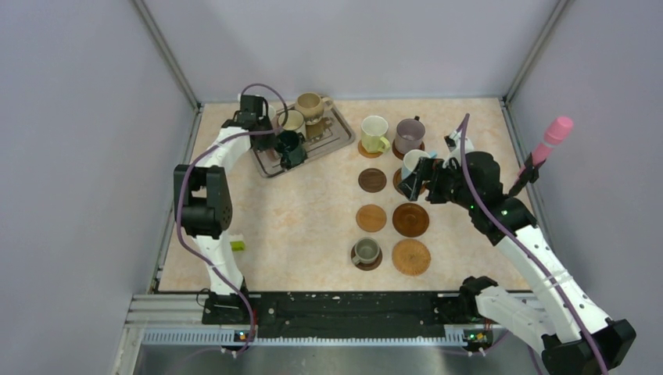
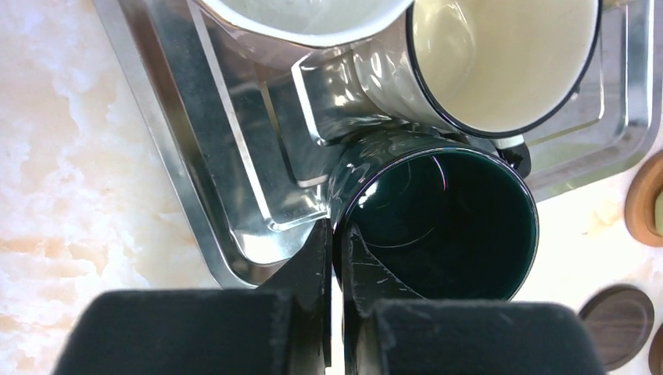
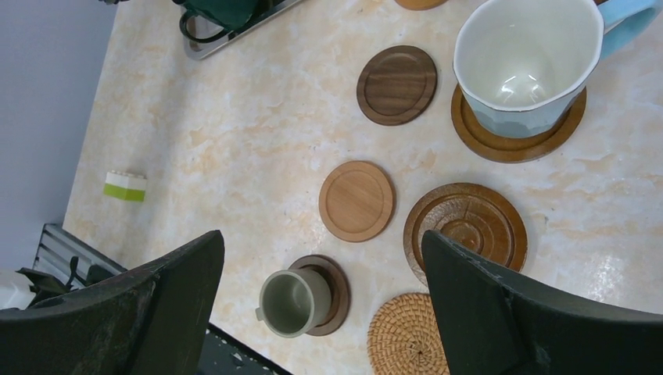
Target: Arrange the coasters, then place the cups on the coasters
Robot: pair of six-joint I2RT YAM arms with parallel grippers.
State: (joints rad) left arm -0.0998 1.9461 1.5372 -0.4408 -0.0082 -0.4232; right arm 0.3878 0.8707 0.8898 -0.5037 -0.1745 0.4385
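Note:
My left gripper point(image 2: 336, 234) is shut on the wall of the dark teal cup point(image 2: 446, 226), one finger inside the rim and one outside. That cup stands in the silver tray point(image 2: 234, 195) beside a cream cup point(image 2: 500, 62); a tan cup point(image 1: 311, 105) is there too. My right gripper point(image 3: 320, 238) hangs open and holds nothing, just off the light blue cup point(image 3: 524, 62) on its coaster point(image 3: 516, 141). A grey-olive cup point(image 3: 293, 301), a yellow-green cup point(image 1: 374, 133) and a mauve cup point(image 1: 409, 134) sit on coasters. Bare coasters: dark brown point(image 3: 397, 84), tan point(image 3: 356, 201), ridged brown point(image 3: 469, 226), woven point(image 3: 406, 336).
A pale cup point(image 2: 313, 16) crowds the teal one in the tray. A small green-and-white block point(image 1: 237, 245) lies near the left arm's base. A pink-tipped stick point(image 1: 547, 144) rises at the right wall. Walls close in the table on three sides.

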